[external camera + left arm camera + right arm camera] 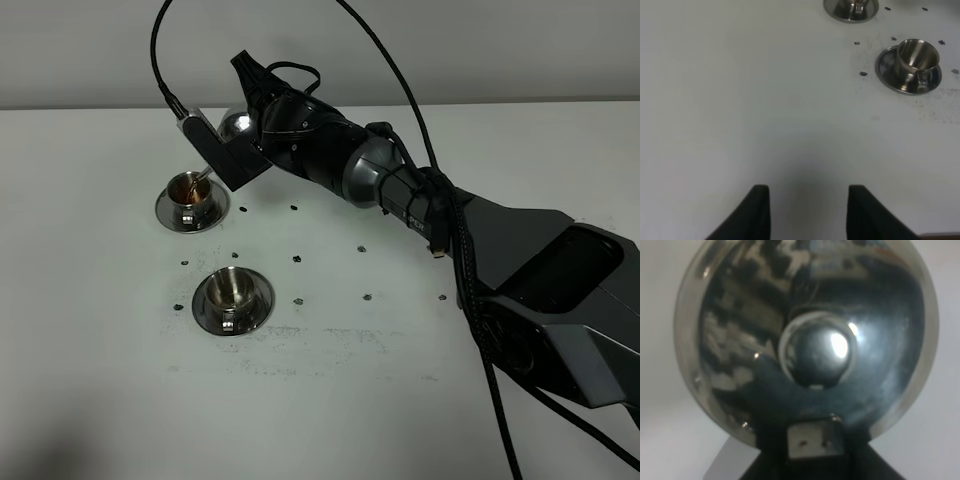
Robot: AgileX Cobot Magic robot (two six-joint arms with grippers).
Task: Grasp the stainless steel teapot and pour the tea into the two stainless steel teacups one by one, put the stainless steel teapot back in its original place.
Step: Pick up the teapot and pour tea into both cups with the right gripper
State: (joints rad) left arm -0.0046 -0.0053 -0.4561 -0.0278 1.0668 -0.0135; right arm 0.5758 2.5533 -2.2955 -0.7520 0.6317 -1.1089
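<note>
The stainless steel teapot [238, 124] hangs tilted above the far teacup [190, 192], with its thin spout reaching down to the rim. That cup shows brownish tea inside. My right gripper [262, 118] is shut on the teapot's handle. The right wrist view is filled by the domed lid and knob [816, 354], with the handle fitting between the dark fingers [765, 390]. The near teacup [232, 292] stands on its saucer and looks empty; it also shows as teacup [914, 59] in the left wrist view. My left gripper [807, 212] hovers over bare table, its fingers apart with nothing between them.
The right arm's bulky dark links [520, 270] stretch across the right half of the white table [330, 400], with cables [490, 380] looping over it. Small dark specks [297, 258] dot the table around the saucers. The far saucer [850, 11] is cut off in the left wrist view.
</note>
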